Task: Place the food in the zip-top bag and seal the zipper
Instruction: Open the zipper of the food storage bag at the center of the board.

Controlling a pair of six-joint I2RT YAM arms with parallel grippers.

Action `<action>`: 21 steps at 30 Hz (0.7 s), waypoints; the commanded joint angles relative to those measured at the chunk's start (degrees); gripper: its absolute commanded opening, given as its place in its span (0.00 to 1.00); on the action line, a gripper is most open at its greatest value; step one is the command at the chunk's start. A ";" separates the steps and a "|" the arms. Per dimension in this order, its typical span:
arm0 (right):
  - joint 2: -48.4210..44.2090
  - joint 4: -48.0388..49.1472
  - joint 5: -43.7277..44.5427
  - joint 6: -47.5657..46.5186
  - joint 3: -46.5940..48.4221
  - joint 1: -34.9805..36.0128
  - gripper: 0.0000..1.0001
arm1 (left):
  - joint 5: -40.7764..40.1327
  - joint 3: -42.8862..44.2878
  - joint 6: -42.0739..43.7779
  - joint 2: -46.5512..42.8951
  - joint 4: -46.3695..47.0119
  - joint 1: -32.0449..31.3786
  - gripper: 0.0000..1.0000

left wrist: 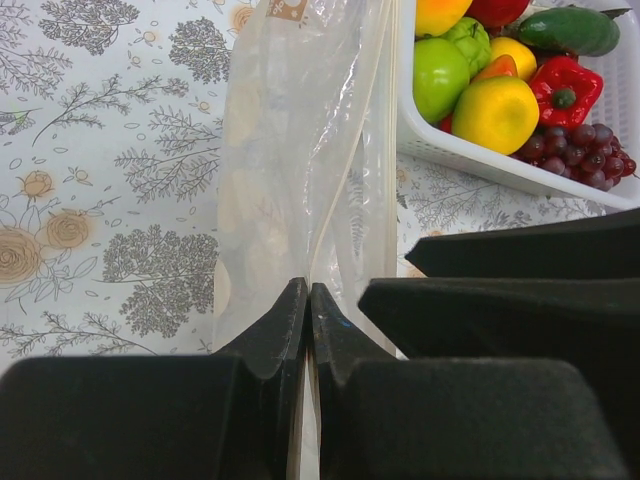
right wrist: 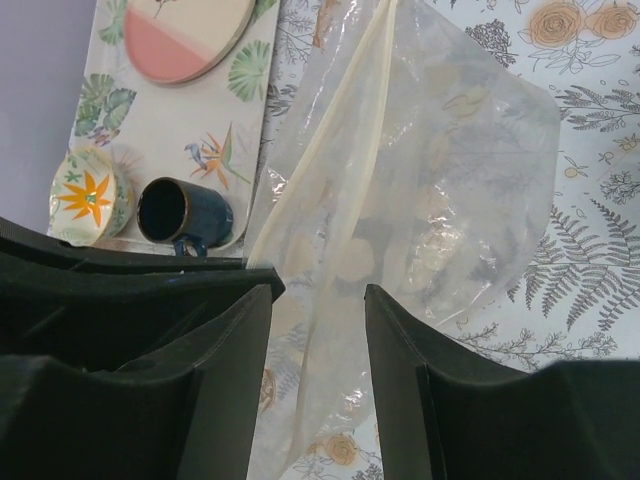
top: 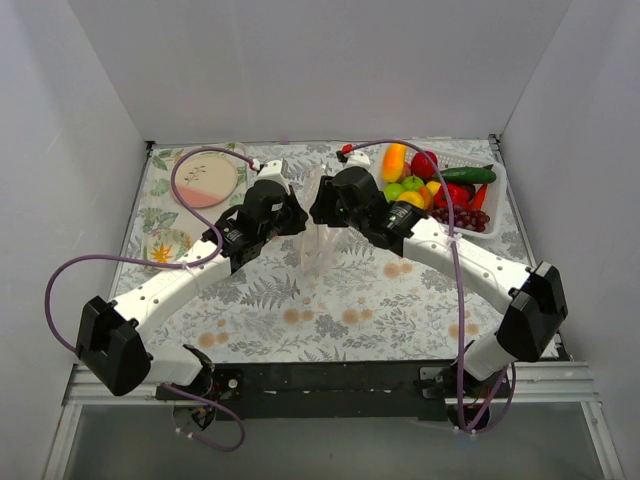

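Left end effector (left wrist: 307, 292) (closed) on zip-top bag (left wrist: 295, 130)

Light was bright, even and diffuse, shadows soft and faint, zip-top bag (right wrist: 450, 180) showed mild sheen, wrist-view foregrounds were slightly blurred

Plain white walls close the space on three sides: a back wall (top: 320, 70), a left wall (top: 60, 150) and a right wall (top: 590, 130), all bare and matt. The desk (top: 330, 325) wears a pale cloth printed with grey ferns, leaves and tan flowers. A black strip (top: 330, 378) and an aluminium rail (top: 560, 385) edge its near side. Below lies a grey surface (top: 330, 445), possibly the floor. The light is soft and even.
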 commanded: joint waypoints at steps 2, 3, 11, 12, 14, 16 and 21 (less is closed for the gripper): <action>5.63 -2.59 0.41 -1.81 7.68 0.30 0.44 | -2.56 1.63 1.07 -3.04 -0.66 0.05 0.00; 5.81 -4.52 2.24 -1.99 7.78 0.21 0.41 | -3.53 1.72 1.24 -3.30 -0.93 0.14 0.00; 3.35 -9.97 7.77 -6.37 5.58 -3.22 0.04 | -14.05 5.76 6.25 -4.89 -4.62 1.63 0.00; 3.35 -11.03 9.80 -7.08 5.23 -3.31 0.02 | -16.17 6.38 7.47 -4.54 -5.58 1.72 0.00; 3.17 -13.75 12.53 -7.88 4.09 -3.83 0.02 | -19.87 7.26 9.23 -3.92 -7.34 2.24 0.00; 2.39 -13.16 11.49 -8.23 1.30 -4.45 0.02 | -21.64 7.44 10.03 -2.95 -8.13 2.95 0.00; 2.82 -8.06 1.84 -8.06 -2.06 -4.36 0.05 | -13.39 5.86 7.23 -0.50 -6.91 3.13 0.00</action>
